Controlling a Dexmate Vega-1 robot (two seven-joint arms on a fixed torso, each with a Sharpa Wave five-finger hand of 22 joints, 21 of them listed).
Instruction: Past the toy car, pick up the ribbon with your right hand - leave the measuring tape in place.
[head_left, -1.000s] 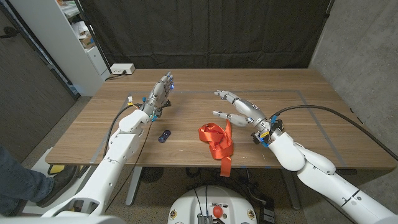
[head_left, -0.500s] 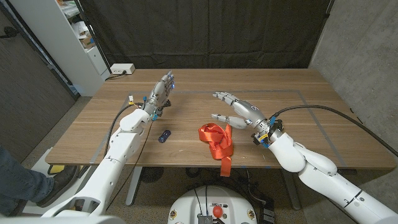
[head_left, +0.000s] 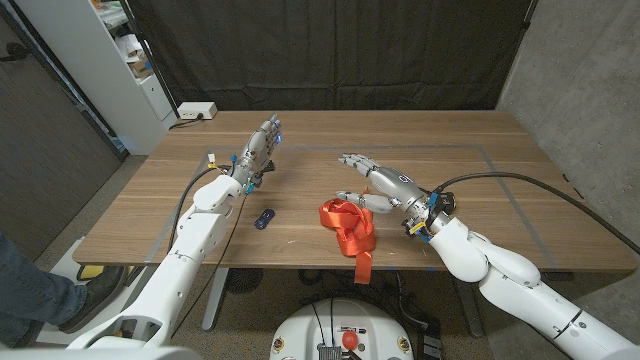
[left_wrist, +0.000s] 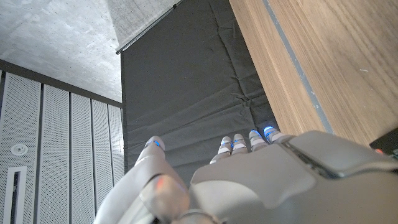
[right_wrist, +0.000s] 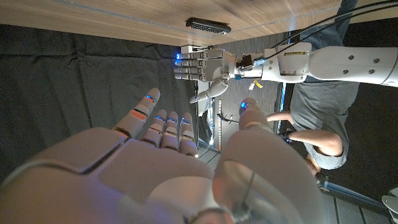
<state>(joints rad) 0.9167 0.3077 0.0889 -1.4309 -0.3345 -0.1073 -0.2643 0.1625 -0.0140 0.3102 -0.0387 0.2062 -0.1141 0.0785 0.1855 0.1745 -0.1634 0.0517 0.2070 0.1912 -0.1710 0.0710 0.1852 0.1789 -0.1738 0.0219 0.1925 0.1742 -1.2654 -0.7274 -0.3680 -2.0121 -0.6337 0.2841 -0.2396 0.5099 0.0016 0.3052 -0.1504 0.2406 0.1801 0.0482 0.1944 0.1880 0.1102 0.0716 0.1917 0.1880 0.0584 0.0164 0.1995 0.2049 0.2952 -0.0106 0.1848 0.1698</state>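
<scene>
An orange ribbon (head_left: 346, 226) lies bunched near the table's front edge, one tail hanging over the edge. A small dark blue toy car (head_left: 264, 217) sits to its left; in the right wrist view the toy car (right_wrist: 208, 25) shows on the wood. My right hand (head_left: 381, 185) hovers just right of and above the ribbon, fingers spread, holding nothing. My left hand (head_left: 258, 150) stands raised at the back left, fingers extended, and my left hand (right_wrist: 202, 65) also appears in the right wrist view.
A white power strip (head_left: 196, 111) lies at the table's far left corner. A black cable (head_left: 530, 182) runs from my right wrist across the table's right side. A person (right_wrist: 317, 118) is by the table's front left corner in the right wrist view.
My right hand has moved slightly left and lower, closer to the ribbon. The left hand, ribbon and toy car have stayed put.
</scene>
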